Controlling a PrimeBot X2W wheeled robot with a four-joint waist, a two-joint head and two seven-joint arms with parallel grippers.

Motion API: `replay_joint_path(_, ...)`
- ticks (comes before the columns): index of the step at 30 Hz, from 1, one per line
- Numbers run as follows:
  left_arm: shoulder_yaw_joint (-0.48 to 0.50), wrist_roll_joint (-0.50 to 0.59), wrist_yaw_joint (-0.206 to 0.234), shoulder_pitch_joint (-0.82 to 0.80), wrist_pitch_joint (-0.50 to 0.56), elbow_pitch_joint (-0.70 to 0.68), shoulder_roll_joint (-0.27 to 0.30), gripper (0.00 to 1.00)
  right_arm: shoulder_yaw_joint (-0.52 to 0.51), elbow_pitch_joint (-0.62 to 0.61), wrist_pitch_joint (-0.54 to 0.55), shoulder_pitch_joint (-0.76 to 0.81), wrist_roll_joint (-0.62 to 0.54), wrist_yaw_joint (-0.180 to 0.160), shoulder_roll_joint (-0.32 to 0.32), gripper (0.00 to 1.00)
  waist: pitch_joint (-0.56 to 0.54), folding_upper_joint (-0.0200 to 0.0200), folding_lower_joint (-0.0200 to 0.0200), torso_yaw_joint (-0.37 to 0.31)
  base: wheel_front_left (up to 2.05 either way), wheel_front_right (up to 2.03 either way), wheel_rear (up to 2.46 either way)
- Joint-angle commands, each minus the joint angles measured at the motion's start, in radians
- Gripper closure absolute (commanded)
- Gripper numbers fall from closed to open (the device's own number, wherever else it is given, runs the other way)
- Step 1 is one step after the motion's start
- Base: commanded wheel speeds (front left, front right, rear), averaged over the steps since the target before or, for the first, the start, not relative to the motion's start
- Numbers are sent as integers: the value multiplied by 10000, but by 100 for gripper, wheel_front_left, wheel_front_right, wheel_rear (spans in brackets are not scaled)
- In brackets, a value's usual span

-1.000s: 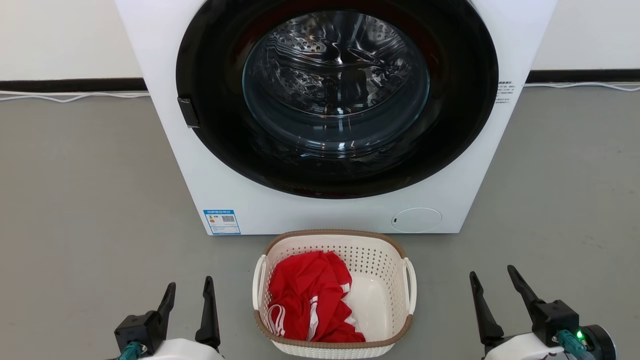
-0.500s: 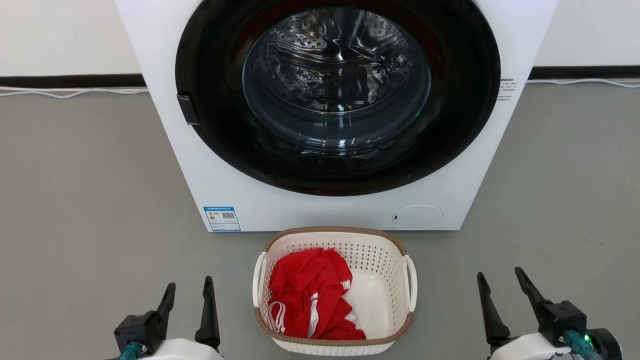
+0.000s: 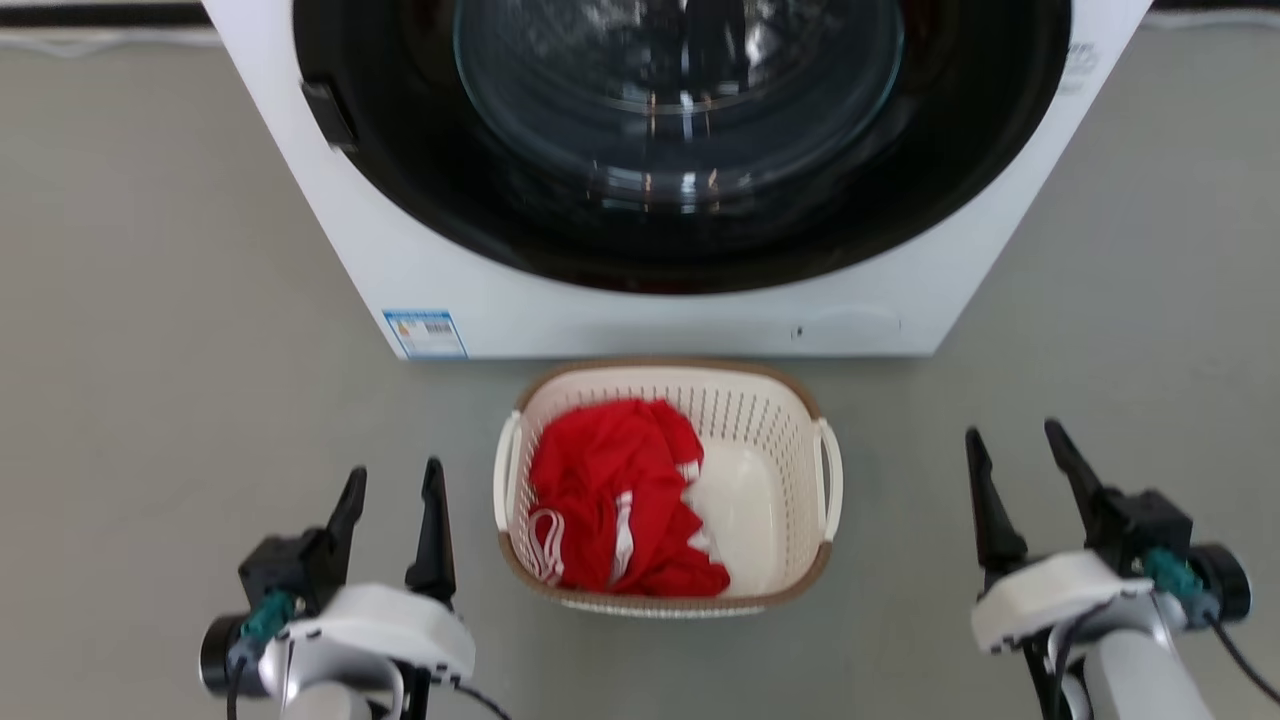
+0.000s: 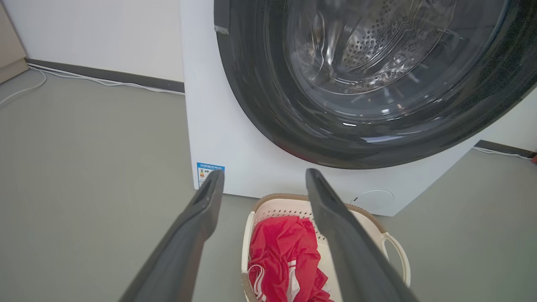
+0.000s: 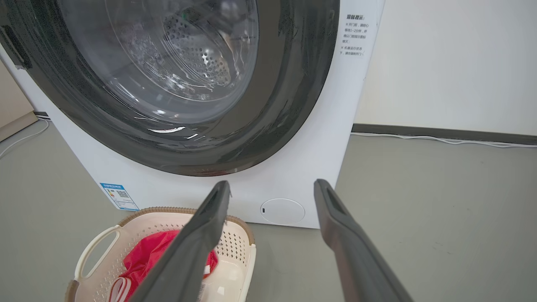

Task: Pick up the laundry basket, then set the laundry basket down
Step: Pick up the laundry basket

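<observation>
1. The laundry basket (image 3: 745, 415) stands upright on the grey floor (image 3: 150, 300). Its far rim lies just in front of the white washing machine (image 3: 640, 320), below the dark round door (image 3: 900, 190). Whether rim and machine panel touch cannot be told.

2. Contents: a red garment (image 3: 600, 480) with white stripes lies bunched in the basket's left half. The pale bottom of the basket is bare in the right half.

3. Both white loop handles of the basket are free: the left handle (image 3: 503, 470) and the right handle (image 3: 830, 465) have nothing on them.

4. The left gripper (image 3: 394, 470) hangs to the left of the basket, near its left handle but apart from it. Its two dark fingers are spread, with nothing between them. In the left wrist view the basket shows past and partly behind the finger on that view's right.

5. The right gripper (image 3: 1011, 430) hangs to the right of the basket, farther from it than the left gripper is. Its fingers are likewise spread and empty, with bare floor between it and the right handle.

6. Behind the basket, a blue label (image 3: 425, 333) sits on the machine panel to the left, and a round cover (image 5: 282, 210) to the right.
</observation>
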Motion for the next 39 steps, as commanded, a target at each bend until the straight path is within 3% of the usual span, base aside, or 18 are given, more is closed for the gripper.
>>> replay_joint_path(1, 250, 51, -41, -550, -109, -108, 100, 0, 225, -77, -139, -478, 57, 62, -87, 0, 702, 0, 0, -99, 0, 0, 0)
replay_joint_path(10, 217, 159, -336, -2310, -109, 765, 100, 0, -88, 1184, -139, -2333, 31, 62, -87, 0, 2425, 0, 0, -291, 0, 0, 0)
replay_joint_path(21, -293, -94, -653, -4292, -109, 3037, 100, 0, -194, 3226, -139, -4047, -89, 62, -87, 0, 3976, 0, 0, -99, 0, 0, 0)
replay_joint_path(30, -767, -239, -557, -5744, -109, 4083, 100, 0, -101, 4628, -139, -5297, -343, 62, -87, 0, 5074, 0, 0, 94, 0, 0, 0)
replay_joint_path(39, -1161, -371, -360, -6647, -109, 4856, 100, 0, 55, 5211, -139, -6010, -329, 62, -87, 0, 5840, 0, 0, 238, 0, 0, 0)
